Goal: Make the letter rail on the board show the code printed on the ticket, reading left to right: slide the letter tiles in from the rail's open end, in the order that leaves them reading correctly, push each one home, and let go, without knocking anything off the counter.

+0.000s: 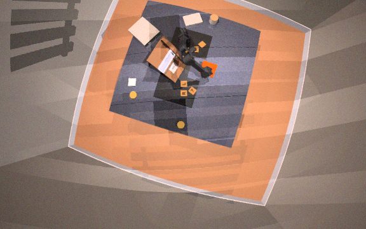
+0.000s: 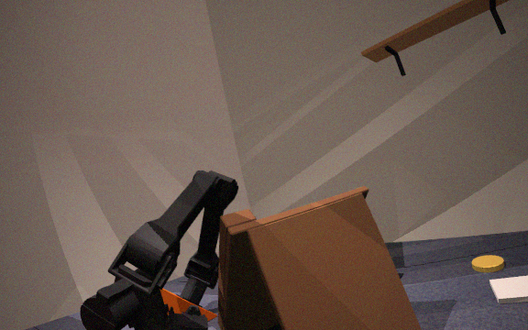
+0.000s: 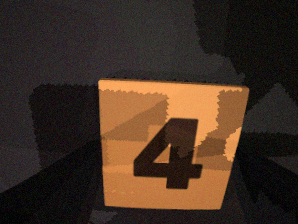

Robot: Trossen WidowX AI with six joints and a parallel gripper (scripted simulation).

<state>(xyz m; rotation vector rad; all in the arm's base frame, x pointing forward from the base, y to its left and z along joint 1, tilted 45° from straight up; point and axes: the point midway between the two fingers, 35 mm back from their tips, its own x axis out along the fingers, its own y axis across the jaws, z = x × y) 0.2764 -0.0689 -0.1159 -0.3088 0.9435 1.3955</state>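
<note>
My gripper [image 1: 187, 51] [image 3: 168, 153] is shut on the orange 4 tile [image 3: 117, 185], which faces the wrist camera upright. Whether it is off the counter is not clear. Tiles L [image 1: 183, 83], R [image 1: 183, 93] and 7 [image 1: 192, 90] lie in front of the sloping brown board [image 1: 155, 57] [image 2: 328, 257]. Two more tiles, one plain-looking [image 1: 202, 44] and one with an unclear mark [image 1: 196, 49], lie beside the gripper. A long white strip [image 1: 166, 63] and a small white card [image 1: 173, 67] are on the board. Their print is unreadable, and the arm hides part of the board.
The arm's base stands by an orange plate [image 1: 213, 67] [image 2: 177, 302]. A pale box [image 1: 143, 30], a pale block [image 1: 192, 19] and a cup [image 1: 213, 19] stand at the back. A white pad [image 1: 131, 82] [image 2: 517, 289] and yellow discs [image 1: 133, 95] [image 1: 180, 124] [image 2: 488, 263] lie on the dark mat.
</note>
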